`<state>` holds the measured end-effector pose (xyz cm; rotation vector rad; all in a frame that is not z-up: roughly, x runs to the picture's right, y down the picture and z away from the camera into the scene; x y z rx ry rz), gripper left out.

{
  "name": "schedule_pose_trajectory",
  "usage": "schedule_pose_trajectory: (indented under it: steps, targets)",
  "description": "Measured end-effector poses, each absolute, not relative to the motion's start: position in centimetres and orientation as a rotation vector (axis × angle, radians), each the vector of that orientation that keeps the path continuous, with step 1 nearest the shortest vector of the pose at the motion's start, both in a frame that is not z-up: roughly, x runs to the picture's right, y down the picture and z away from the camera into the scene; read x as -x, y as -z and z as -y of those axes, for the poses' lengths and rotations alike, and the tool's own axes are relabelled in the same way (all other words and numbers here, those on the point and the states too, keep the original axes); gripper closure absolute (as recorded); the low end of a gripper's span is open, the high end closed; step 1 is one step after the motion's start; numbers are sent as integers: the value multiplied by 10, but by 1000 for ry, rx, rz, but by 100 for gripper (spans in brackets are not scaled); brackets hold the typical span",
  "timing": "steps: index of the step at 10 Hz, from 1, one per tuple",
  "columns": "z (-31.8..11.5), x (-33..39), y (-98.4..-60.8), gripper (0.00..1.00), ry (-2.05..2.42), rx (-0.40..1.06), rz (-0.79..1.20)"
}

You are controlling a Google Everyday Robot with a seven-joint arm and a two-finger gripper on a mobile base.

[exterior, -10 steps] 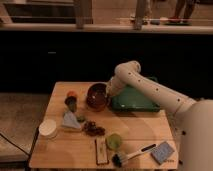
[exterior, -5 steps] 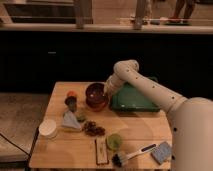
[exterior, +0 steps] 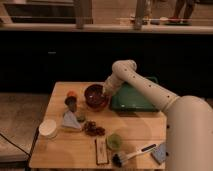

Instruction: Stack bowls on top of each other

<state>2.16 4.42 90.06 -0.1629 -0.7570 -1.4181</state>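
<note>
I see the dark red-brown bowl (exterior: pixel 95 96) sitting toward the back of the desk (exterior: pixel 140 128), near its middle; its inside looks dark and I cannot tell what it holds. My claw (exterior: pixel 106 92) is at the bowl's right rim, and I cannot tell whether it is clenched or released. Just right of the bowl lies the green tray (exterior: pixel 131 101). A small green cup (exterior: pixel 114 141) stands near the front edge, and a white round tub (exterior: pixel 48 128) sits at the left.
</note>
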Motion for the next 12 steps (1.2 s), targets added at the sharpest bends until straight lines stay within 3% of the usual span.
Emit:
schedule_pose_trajectory:
  steps: [5, 12]
  targets:
    - [-54, -19, -904, 21, 1409, 178, 779]
    - [-55, -15, -901, 20, 1434, 177, 780]
